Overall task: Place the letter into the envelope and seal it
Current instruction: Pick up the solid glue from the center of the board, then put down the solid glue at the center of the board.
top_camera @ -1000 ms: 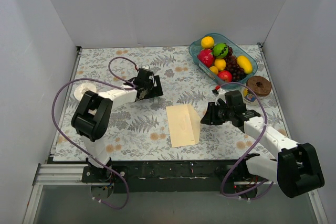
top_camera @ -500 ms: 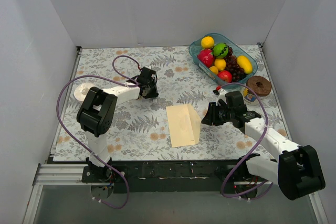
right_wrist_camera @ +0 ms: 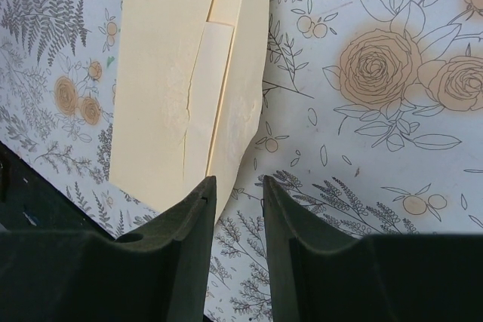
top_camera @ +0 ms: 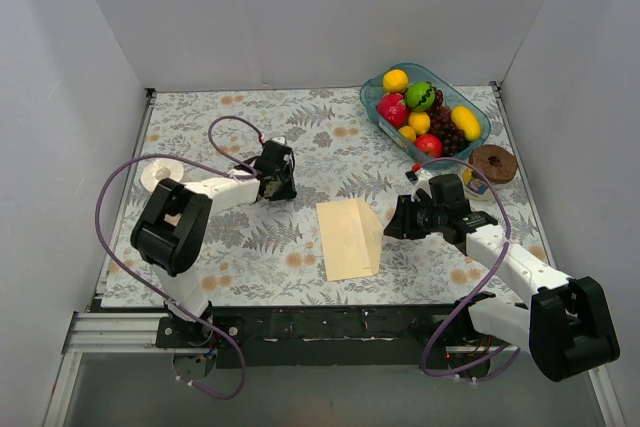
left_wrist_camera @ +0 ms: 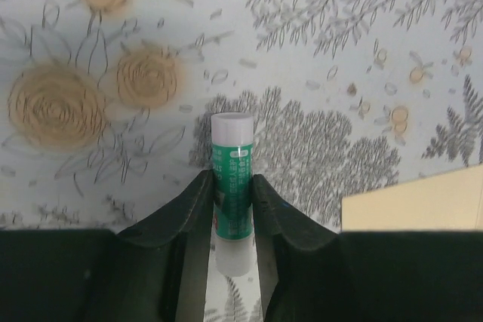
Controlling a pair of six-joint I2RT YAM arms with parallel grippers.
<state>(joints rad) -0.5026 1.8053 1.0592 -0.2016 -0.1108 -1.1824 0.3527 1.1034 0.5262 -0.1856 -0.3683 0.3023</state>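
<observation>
At the middle of the floral tablecloth (top_camera: 250,247) lies the envelope (top_camera: 350,239), pale cream-yellow, flat on the cloth with its long sides running away from the arm bases. A darker, shaded strip runs down its right long side like a fold; whether that flap lies flat or stands up I cannot tell. From the right wrist the envelope (right_wrist_camera: 189,73) shows overlapping paper layers with a slanting seam and a few creases.

Left of the envelope and a little farther back, the left gripper (top_camera: 278,190) points down at the cloth. Its wrist view shows the 2 dark jaws of the left gripper (left_wrist_camera: 230,182) clamped on a glue stick (left_wrist_camera: 232,179) with a green label and a white cap; the capped end sticks out past the fingertips. A corner of the envelope (left_wrist_camera: 415,201) shows at the right edge of that view, well apart from the stick.

Just beside the envelope's right edge sits the right gripper (top_camera: 392,222), aimed toward the paper. In its own camera the right gripper (right_wrist_camera: 239,182) has its jaws apart with only patterned cloth in the gap, and the envelope's nearest corner lies just beyond the tip of 1 finger (right_wrist_camera: 198,201); contact cannot be judged.

Behind and right of the envelope stands a blue dish (top_camera: 368,97) of toy fruit, with a chocolate doughnut (top_camera: 492,163) just beside it. Far to the envelope's left lies a white toilet paper roll (top_camera: 160,174)
</observation>
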